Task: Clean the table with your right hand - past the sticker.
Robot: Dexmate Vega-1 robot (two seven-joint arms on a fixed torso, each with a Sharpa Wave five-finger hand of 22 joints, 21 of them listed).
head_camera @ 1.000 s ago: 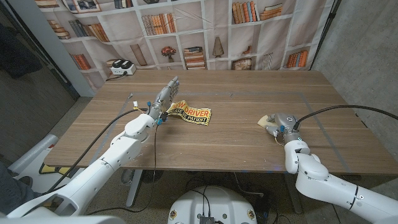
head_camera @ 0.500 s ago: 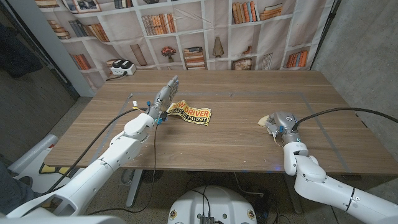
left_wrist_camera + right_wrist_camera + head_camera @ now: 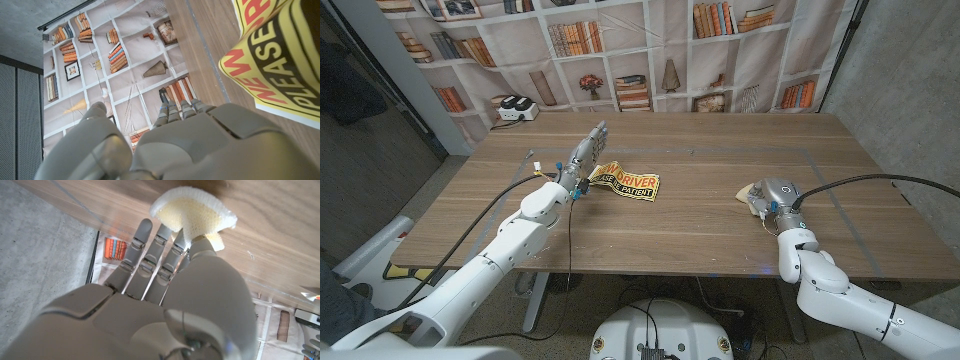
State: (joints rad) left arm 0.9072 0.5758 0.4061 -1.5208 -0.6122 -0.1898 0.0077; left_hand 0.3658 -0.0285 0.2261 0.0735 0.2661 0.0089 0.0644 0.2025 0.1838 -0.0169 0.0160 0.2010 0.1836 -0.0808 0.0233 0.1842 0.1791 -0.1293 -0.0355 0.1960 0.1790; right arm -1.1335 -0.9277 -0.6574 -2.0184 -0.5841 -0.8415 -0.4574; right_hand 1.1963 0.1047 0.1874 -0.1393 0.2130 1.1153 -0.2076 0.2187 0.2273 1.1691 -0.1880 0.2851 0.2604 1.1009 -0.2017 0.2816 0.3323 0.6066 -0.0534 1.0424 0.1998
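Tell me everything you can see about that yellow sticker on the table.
The sticker is a yellow sheet with black bands and red and yellow lettering; "DRIVER" and "PATIENT" can be read in the head view, "PLEASE" in the left wrist view. It looks thin, like paper or vinyl, and lies wavy rather than flat, left of the table's middle. The left hand is at its left end; contact cannot be told.

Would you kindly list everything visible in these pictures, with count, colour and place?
sticker: one, yellow with black and red lettering, left of the table's middle, partly lifted.
sponge: one, pale yellow, right side of the table.
table: one, brown wood.
charger: one, white with black parts, on the table's far left corner.
bookshelf backdrop: one, printed, behind the table.
left hand: at the sticker's left edge, touching it.
right hand: holds the sponge on the table.
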